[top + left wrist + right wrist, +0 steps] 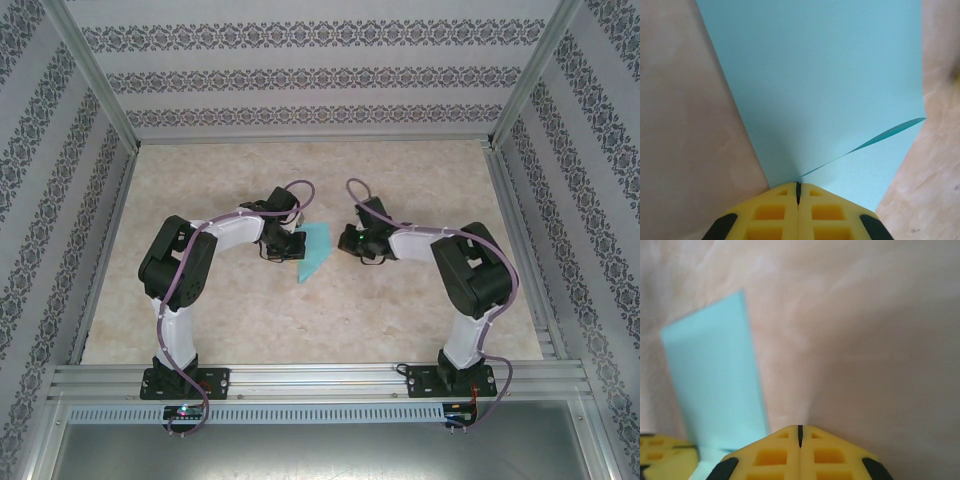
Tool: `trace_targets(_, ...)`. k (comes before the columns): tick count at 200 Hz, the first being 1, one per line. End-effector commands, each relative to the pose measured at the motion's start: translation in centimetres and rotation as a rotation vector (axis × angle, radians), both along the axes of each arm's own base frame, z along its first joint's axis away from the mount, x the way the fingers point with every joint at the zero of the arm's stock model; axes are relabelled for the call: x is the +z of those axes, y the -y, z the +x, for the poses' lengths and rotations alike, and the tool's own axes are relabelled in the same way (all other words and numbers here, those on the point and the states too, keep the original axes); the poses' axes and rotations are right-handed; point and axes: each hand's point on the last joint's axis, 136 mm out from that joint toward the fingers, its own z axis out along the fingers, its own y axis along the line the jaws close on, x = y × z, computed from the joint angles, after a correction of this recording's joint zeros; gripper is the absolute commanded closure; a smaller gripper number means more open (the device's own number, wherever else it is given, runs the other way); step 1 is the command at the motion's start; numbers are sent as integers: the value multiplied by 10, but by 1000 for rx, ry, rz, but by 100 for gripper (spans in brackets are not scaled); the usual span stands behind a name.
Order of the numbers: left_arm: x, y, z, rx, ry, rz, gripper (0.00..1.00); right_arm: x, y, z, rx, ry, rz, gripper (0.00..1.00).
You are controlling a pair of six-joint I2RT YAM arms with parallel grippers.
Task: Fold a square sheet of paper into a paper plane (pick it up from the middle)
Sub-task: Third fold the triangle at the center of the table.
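Observation:
The square sheet of paper [316,250] is turquoise and lies folded on the table's middle as a narrow shape that tapers toward the near side. In the left wrist view the paper [820,85] spreads ahead, with one layer lifted slightly along a slanted fold. My left gripper [290,245] [798,187] is shut, its yellow tips against the paper's left edge where that fold starts; whether a layer is pinched between them I cannot tell. My right gripper [346,242] [800,430] is shut over bare table just right of the paper [715,375], with nothing between its fingers.
The table top [420,180] is beige marble-patterned, fenced by aluminium rails [320,378] at the near edge and patterned walls around. The left gripper's yellow finger [660,455] shows at the right wrist view's lower left, close to the right gripper.

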Motion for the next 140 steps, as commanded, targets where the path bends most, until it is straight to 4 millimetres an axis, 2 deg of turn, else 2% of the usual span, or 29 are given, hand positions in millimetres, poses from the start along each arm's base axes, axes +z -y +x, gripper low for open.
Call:
trace_targets(1, -65, -36, -38, 51, -172, 168, 100, 22, -2, -9, 20, 49, -34, 100)
trace_targets(58, -65, -33, -34, 56, -160, 155, 100, 24, -76, -54, 50, -18, 222, 100)
trace_targets(113, -66, -33, -34, 54, -151, 153, 100, 12, -104, -81, 82, -69, 277, 100)
trace_targets(140, -66, -33, -34, 58, -151, 148, 100, 7, -112, -84, 95, -87, 283, 100)
